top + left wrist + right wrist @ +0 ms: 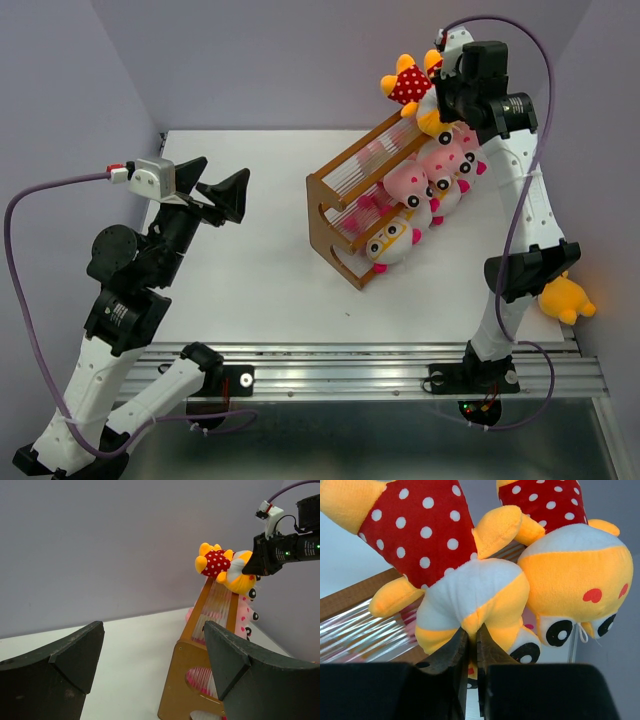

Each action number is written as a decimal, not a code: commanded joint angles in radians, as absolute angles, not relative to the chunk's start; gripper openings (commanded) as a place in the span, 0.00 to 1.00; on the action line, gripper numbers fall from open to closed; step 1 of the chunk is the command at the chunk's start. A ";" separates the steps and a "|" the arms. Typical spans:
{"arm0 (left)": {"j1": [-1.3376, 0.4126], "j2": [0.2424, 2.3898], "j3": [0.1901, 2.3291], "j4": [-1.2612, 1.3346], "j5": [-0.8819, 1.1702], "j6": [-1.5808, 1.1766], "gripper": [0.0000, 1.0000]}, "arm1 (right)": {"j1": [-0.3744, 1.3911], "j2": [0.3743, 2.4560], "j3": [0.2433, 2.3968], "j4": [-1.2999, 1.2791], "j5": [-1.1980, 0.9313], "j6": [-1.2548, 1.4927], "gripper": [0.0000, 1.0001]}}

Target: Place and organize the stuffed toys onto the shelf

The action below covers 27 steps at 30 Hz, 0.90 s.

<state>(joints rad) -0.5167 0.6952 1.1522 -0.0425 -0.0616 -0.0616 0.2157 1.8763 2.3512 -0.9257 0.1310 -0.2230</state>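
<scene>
The right gripper (471,636) is pinched shut on the white-and-yellow head of a yellow-orange toy (470,595) in red polka-dot clothing. It holds the toy at the upper right of the top view, on the far end of the shelf (176,685) and pressed against a matching toy (577,575), while the left gripper (218,182) gapes empty at the left. This looks like the adjusting step: the plush already lies on the top tier beside its twin, above the pink toys (405,180), and has only to be adjusted and then let go, though I cannot tell whether the twin already rests on the rods. The plush is soft and dents where the fingers bite.
</scene>
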 commanded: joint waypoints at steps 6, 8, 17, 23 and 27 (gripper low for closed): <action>-0.515 0.672 1.143 0.005 -0.074 -0.072 0.92 | 0.201 1.825 2.362 -0.888 0.135 -0.207 0.05; -0.517 0.670 1.143 0.005 -0.077 -0.074 0.92 | 0.201 1.816 2.361 -0.885 0.141 -0.207 0.06; -0.515 0.676 1.147 0.014 -0.071 -0.077 0.92 | 0.192 1.786 2.335 -0.885 0.152 -0.224 0.06; -0.515 0.683 1.150 0.020 -0.064 -0.080 0.91 | 0.183 1.773 2.303 -0.885 0.152 -0.229 0.07; -0.517 0.684 1.152 0.020 -0.063 -0.078 0.92 | 0.183 1.776 2.295 -0.885 0.143 -0.224 0.17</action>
